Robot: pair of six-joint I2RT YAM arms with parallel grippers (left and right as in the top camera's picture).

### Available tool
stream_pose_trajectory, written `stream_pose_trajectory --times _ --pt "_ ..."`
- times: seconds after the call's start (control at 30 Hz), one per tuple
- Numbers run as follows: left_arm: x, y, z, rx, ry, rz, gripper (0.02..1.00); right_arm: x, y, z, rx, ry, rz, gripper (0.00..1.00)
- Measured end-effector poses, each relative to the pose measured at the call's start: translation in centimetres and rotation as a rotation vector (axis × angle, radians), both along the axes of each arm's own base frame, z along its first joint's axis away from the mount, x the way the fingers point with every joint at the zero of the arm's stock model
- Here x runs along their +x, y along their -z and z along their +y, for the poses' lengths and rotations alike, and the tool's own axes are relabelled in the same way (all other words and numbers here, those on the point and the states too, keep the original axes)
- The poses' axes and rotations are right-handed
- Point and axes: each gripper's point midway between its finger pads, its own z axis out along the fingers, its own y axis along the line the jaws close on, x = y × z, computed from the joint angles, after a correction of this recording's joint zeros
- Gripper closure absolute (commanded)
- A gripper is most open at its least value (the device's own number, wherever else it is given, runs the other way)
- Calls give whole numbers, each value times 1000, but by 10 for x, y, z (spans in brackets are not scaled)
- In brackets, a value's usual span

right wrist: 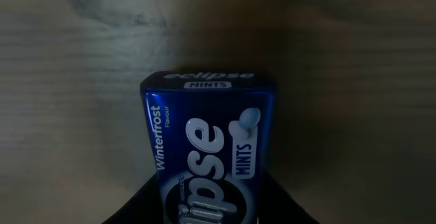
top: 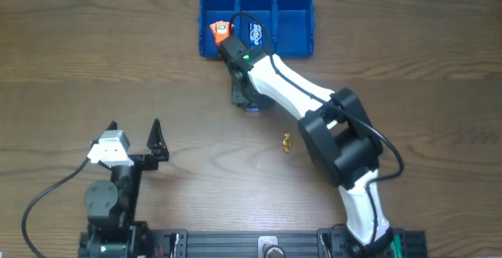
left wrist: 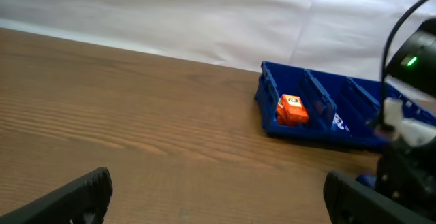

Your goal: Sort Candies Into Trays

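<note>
Two arms: right end effector [top: 245, 101] pinching mint tin [right wrist: 208, 149], left end effector [top: 134, 129] spread; gold candy [top: 286, 142] nearby

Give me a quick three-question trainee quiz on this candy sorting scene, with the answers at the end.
1. True or false: the orange candy lies in the middle compartment of the blue tray.
2. What does the right gripper hold? A) orange candy B) blue mint tin C) nothing
3. Fill in: the gold-wrapped candy lies on the ____.
Key: 1 false; 2 B; 3 table.
</note>
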Motion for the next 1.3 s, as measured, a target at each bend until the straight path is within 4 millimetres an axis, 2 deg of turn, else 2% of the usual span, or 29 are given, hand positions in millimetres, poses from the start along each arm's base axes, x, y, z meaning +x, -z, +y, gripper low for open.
stream_pose_trajectory --times 0.07,0.1,0.2,0.3,0.37,0.47,0.5,0.57,0.6,0.63,0.73,0.87,0.97,1.3 --pt "0 0 0 0 0 0 20 6 -26 -1 6 1 -68 787" --pt "0 0 0 0 0 0 20 10 -48 -3 13 4 -119 790" --pt "0 0 0 0 0 0 20 25 -121 -9 14 4 -262 787" --pt "0 0 0 0 0 0 23 59 -201 -7 51 8 -457 781" --pt "0 0 0 0 0 0 20 80 -236 -9 66 5 -557 781" --pt "0 0 0 0 0 0 20 116 -262 -15 66 12 -670 781" --pt "0 0 0 0 0 0 20 130 -262 -16 60 15 -697 781" --pt "0 0 0 0 0 0 20 151 -247 -20 41 17 -707 781" --pt "0 0 0 0 0 0 20 160 -234 -22 28 12 -696 781" --pt "0 0 0 0 0 0 20 174 -203 -24 9 -1 -658 779" --pt "0 0 0 0 0 0 23 185 -156 -25 -8 -19 -582 779" --pt "0 0 0 0 0 0 20 188 -110 -22 -20 -44 -503 779" --pt "0 0 0 0 0 0 23 188 -99 -19 -13 -52 -486 779" --pt "0 0 0 0 0 0 20 188 -99 -15 8 -57 -484 726"
